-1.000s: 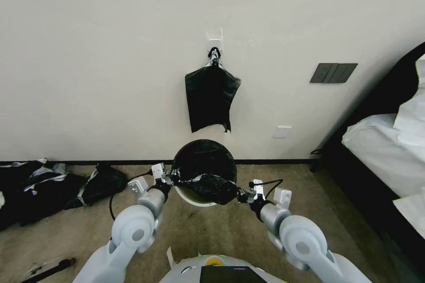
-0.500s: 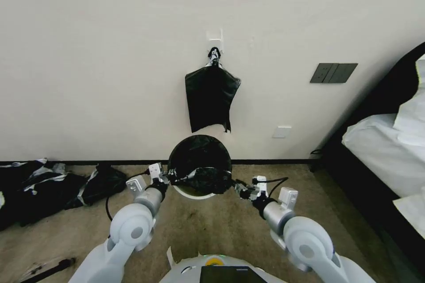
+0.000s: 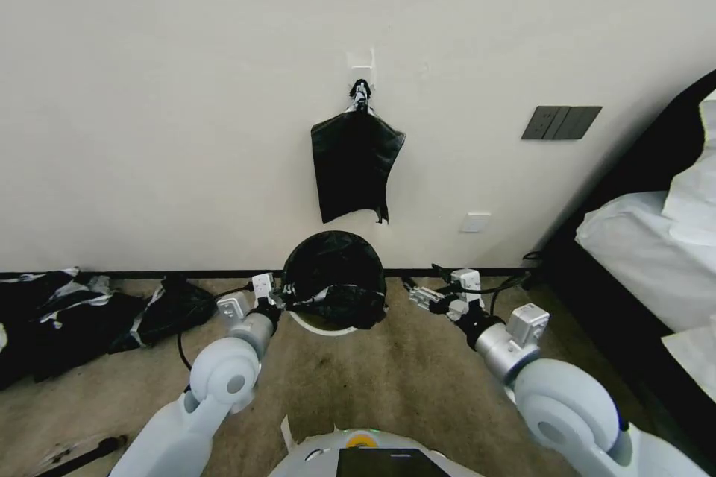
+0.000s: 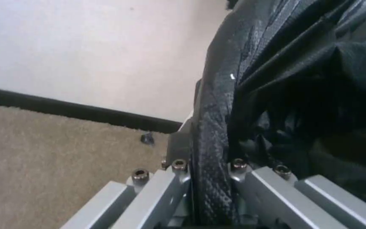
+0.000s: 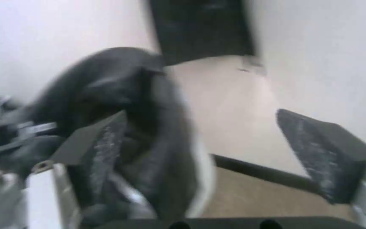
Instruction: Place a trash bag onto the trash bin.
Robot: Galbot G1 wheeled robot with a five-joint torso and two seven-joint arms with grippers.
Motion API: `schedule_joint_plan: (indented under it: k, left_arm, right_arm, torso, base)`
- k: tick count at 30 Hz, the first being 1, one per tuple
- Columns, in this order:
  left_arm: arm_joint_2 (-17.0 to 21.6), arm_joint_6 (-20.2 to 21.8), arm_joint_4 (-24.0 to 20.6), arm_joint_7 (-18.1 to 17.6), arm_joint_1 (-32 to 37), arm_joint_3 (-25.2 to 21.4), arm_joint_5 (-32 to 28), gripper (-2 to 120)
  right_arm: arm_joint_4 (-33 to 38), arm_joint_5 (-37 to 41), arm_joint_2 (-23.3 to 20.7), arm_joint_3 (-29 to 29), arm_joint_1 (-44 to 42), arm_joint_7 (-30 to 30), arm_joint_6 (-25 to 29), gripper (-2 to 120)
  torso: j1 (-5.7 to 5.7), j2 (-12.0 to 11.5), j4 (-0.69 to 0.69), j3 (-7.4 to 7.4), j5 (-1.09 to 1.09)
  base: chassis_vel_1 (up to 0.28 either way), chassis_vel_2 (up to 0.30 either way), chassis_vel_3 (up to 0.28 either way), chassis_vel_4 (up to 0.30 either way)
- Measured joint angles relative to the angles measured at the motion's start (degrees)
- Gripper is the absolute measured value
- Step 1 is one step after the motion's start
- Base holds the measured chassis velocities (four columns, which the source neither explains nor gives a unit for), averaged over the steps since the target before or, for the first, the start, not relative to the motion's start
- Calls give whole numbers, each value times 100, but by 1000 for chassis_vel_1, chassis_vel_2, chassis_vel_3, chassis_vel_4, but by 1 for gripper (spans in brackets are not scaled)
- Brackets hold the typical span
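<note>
From my head camera, the trash bin (image 3: 322, 326) sits on the carpet against the wall, dead ahead at twelve o'clock, with the trash bag (image 3: 333, 277) lining its mouth and bunched over the near rim. My left gripper (image 3: 277, 300) is at the bin's nine o'clock edge, jaws pinching the film there. My right gripper (image 3: 415, 292) hovers near the bin's three o'clock side, apart from the bag, jaws spread. A flat black bundle of bags (image 3: 353, 166) hangs from a wall hook above the bin, and dark sacks (image 3: 89, 313) lie on the floor out at nine o'clock. On the left wrist camera, I see the left gripper (image 4: 210, 178) clamped narrow on a fold of trash bag (image 4: 293, 79). On the right wrist camera, blurred, the right gripper (image 5: 210, 149) stands wide with nothing between the pads, the bagged trash bin (image 5: 202, 165) just beyond one finger.
</note>
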Motion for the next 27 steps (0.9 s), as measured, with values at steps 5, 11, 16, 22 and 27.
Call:
schedule_joint_plan:
  k: [5,11,16,22,27]
  left_arm:
    - [100,109,-35,268,35,147,284,1]
    - [176,158,-42,400,61,211,493,1]
    - [228,166,-76,696,212,266,943,1]
    - [236,174,-174,804,258,285,1122,1]
    - [215,174,-229,804,277,291,1143,1]
  right_arm:
    - [10,758,-483,-516,900,-845,-772,100]
    - [-63,1151,-769,-1150,1595,-1254,-1141,100]
    - [-578,1612,-707,-1713,2148,-1462,-1324,100]
    - [-933,1780,-677,-1867,2452,-1557,-1481,92]
    - [-1038,1852,-767,-1910,2434,-1623,-1594,80]
  torso:
    - [1,0,2,0,0]
    - [0,0,1,0,-1]
    - [1,0,1,0,1]
    - [1,0,1,0,1]
    - [0,0,0,0,0]
  base:
    - [0,0,0,0]
    - [0,0,0,0]
    - [0,0,0,0]
    - [0,0,0,0]
    - [0,0,0,0]
